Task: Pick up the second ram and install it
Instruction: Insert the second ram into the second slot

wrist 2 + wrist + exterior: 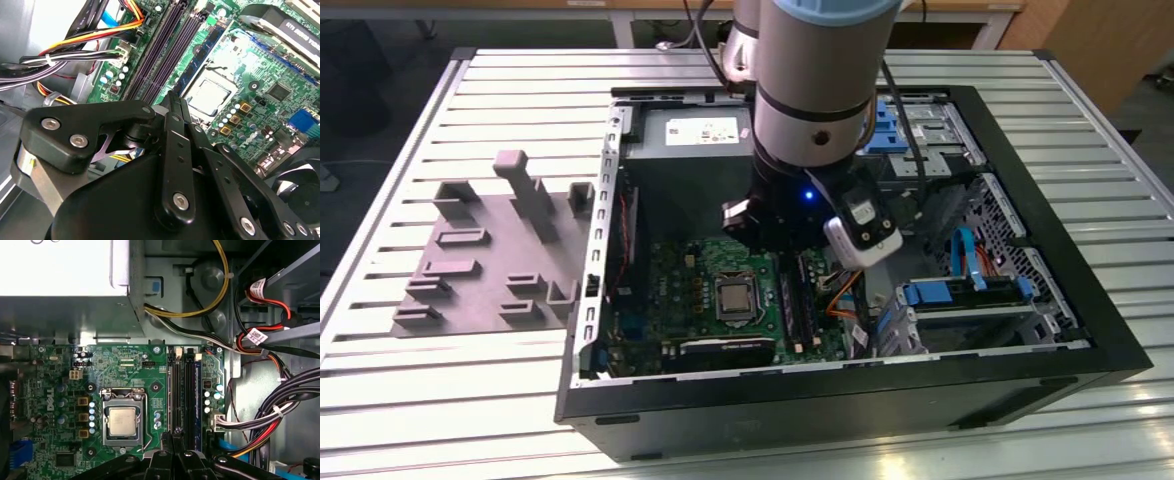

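Second ram: my best read is the dark blue-green stick standing on edge in the memory slot nearest the CPU socket. I can't tell if it's fully seated. The gripper is right at one end of that stick with its fingers pressed together. I can't say whether they touch it. In the first wrist view the gripper lines up over the same slot, the one next to the CPU socket.

On the far side from the CPU socket, the other black slots run parallel and close by. Past them is a bundle of black, red and yellow cables, near the slot row but not lying over it. Beyond the slots' far end from the gripper is the silver power supply box.

Exterior view: the arm comes straight down into the open PC case. The case walls stand all round the board, so the only open side is upward. The blue drive brackets are on the cable side of the CPU socket. The grey moulded tray lies outside the case on the slatted worktop, well apart from the CPU socket.
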Action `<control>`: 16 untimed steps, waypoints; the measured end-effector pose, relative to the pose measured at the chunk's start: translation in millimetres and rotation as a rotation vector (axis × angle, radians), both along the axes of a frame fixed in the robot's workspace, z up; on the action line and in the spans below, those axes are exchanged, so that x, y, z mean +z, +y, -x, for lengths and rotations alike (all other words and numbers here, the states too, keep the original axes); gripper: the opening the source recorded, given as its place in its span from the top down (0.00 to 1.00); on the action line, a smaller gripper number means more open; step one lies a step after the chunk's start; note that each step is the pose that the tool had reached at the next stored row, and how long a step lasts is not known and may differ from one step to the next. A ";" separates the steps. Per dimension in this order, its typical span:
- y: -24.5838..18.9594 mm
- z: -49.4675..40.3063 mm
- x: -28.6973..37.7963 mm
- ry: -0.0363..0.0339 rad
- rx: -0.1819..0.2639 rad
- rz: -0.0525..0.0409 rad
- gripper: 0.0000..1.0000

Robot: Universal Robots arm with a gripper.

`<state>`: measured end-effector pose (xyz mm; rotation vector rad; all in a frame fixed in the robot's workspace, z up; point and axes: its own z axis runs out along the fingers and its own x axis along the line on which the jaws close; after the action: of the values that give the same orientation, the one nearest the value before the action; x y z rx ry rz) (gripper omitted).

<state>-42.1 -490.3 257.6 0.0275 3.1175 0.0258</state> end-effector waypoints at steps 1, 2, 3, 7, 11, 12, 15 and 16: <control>0.0 -0.1 -0.4 0.0000 0.000 -0.0001 0.89; 0.0 -0.2 -0.7 -0.0001 0.000 -0.0002 0.89; 0.0 -0.3 -1.2 -0.0002 0.000 -0.0004 0.89; 0.0 -0.7 -3.6 -0.0001 0.000 -0.0002 0.89; 0.0 -0.7 -5.1 -0.0001 0.000 -0.0002 0.89; 0.0 -0.8 -5.4 -0.0001 0.000 -0.0002 0.89; 0.0 -0.8 -6.2 -0.0001 0.000 -0.0002 0.89; 0.0 -0.9 -6.5 -0.0001 0.000 -0.0002 0.89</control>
<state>-41.3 -490.2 251.0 0.0274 3.1175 0.0262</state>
